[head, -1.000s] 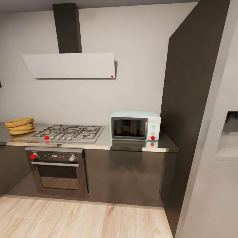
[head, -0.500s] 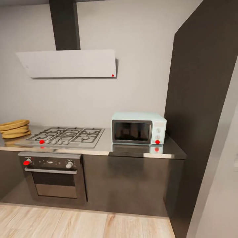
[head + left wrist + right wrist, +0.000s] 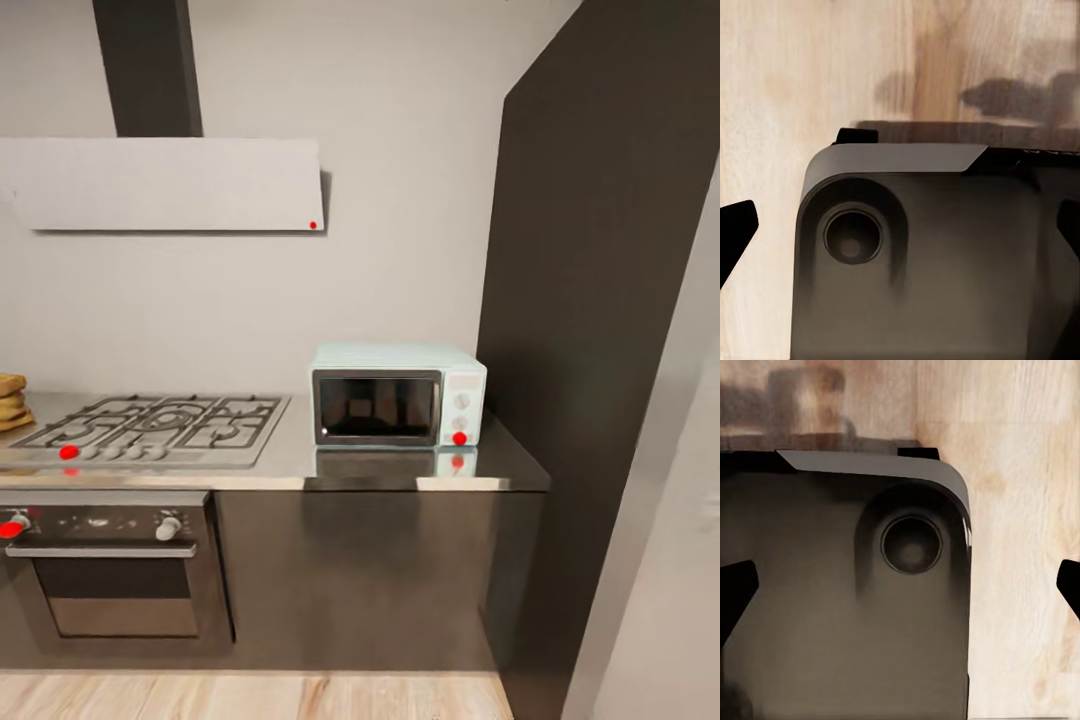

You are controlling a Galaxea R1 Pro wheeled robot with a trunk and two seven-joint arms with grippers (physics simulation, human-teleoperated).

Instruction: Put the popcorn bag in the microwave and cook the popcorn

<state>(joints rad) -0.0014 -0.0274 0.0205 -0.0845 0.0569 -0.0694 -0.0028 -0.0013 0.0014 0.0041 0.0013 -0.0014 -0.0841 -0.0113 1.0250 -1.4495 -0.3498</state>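
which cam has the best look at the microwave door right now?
The head view. The microwave sits whole on the countertop, right of the gas hob, its dark glass door shut and facing the camera. Both wrist views look down at the wood floor and the robot's dark base, so they give nothing of the microwave.

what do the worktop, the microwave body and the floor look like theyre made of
The worktop looks like polished steel: grey and mirror-like, reflecting the microwave and its red light. The microwave body seems painted metal or plastic, pale mint with a smooth satin look; its door looks like dark glass with faint reflections. The floor reads as light wood planks, with visible grain and seams, though it could be laminate.
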